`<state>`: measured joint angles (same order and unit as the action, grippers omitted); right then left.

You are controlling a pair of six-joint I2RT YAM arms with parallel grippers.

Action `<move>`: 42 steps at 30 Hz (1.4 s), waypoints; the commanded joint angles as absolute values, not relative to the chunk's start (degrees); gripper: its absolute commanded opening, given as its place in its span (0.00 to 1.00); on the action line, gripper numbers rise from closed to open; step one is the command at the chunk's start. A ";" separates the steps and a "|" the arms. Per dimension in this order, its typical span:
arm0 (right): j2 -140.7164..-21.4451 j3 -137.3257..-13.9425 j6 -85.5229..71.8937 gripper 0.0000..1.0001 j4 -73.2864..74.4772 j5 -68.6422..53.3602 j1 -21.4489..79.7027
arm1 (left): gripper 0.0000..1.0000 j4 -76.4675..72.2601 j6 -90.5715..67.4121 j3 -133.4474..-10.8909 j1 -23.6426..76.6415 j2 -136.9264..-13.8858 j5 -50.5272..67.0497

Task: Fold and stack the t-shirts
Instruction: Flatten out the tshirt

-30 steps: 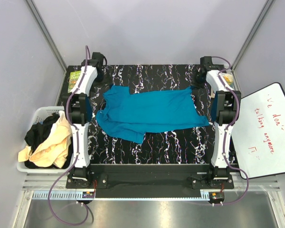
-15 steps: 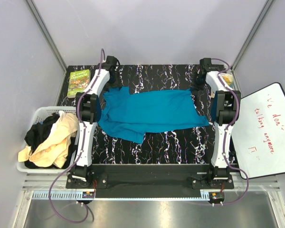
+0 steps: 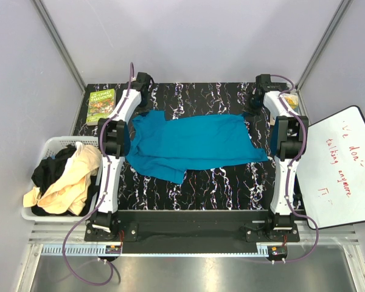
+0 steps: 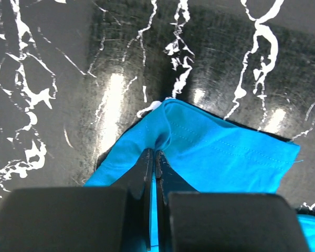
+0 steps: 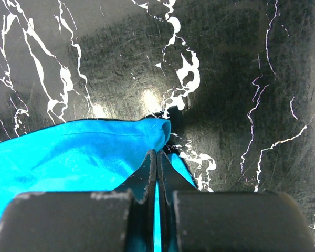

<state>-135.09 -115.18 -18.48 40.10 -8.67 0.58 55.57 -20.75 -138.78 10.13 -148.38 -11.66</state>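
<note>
Teal t-shirt (image 3: 194,143) spread across middle of counter (image 3: 219,185), long axis left to right, near-left part rumpled and doubled over. Left end effector (image 4: 153,155) pinched tight on fold at far-left edge. Right end effector (image 5: 157,155) pinched tight on far-right corner. Fabric light, limp, no stiffness: likely to sag and crease between holds and drag on glossy counter. Best hold judged at hems or corners, both ends together, kept taut. Black and cream t-shirts (image 3: 70,182) heaped in basket (image 3: 52,143), left of counter.
</note>
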 commanded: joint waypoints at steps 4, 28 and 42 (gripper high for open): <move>-133.42 -116.63 -18.54 0.00 38.67 -9.23 0.26 | 0.00 53.88 -20.13 -136.42 9.23 -141.34 -16.61; -108.48 -124.28 -14.60 0.00 43.15 -4.94 4.12 | 0.00 52.74 -20.83 -133.07 6.15 -106.10 -5.90; -72.09 -110.14 -8.00 0.00 38.77 4.66 14.33 | 0.00 54.40 -13.89 -121.91 14.32 -76.22 -6.23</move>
